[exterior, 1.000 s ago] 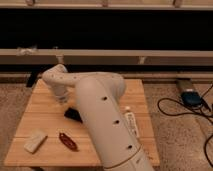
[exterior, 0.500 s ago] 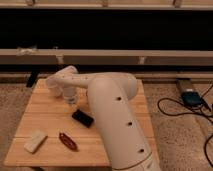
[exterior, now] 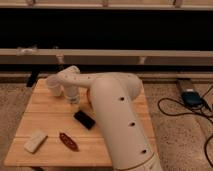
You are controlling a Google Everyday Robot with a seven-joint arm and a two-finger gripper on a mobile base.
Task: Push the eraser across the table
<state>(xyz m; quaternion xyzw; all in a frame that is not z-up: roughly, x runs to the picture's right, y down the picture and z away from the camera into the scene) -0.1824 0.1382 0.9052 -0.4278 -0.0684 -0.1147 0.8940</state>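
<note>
The eraser, a small flat black block, lies near the middle of the light wooden slatted table. My white arm reaches in from the lower right, over the table's right half. Its gripper is shut and hangs low over the far part of the table. It sits just behind and left of the eraser, pushing against it, with nothing in it. A pale cup stands right beside the gripper on its left.
A whitish rectangular block and a dark red oblong object lie near the table's front left. A dark wall with rails runs behind the table. Cables and a blue device lie on the floor at the right.
The arm has swung to the right and the gripper has shifted right along the far side. The eraser now lies further right and a little nearer the front, in full view.
</note>
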